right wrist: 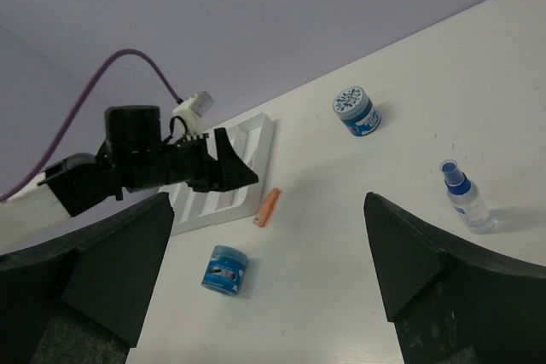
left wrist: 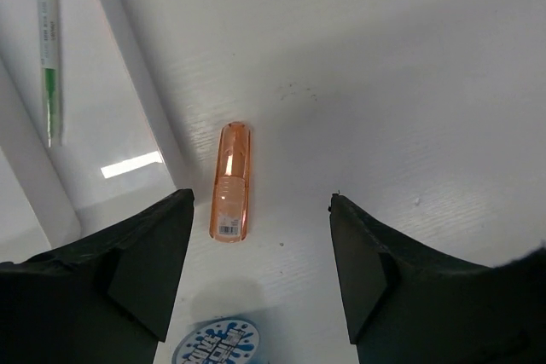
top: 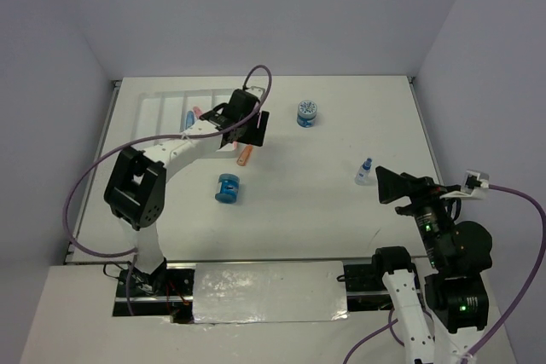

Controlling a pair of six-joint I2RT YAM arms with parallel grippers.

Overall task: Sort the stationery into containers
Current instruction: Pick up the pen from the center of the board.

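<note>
The left arm is built of glossy white link tubes joined by boxy matte-black joint housings. A thin purple cable runs to a small white plug at its wrist. The left pincer has two flat, matte-black, wedge-shaped fingers with chamfered edges. The right arm has the same black housings, dotted with small green lights, a white lower link, a second purple cable and a second white plug. The right pincer is black too.
</note>
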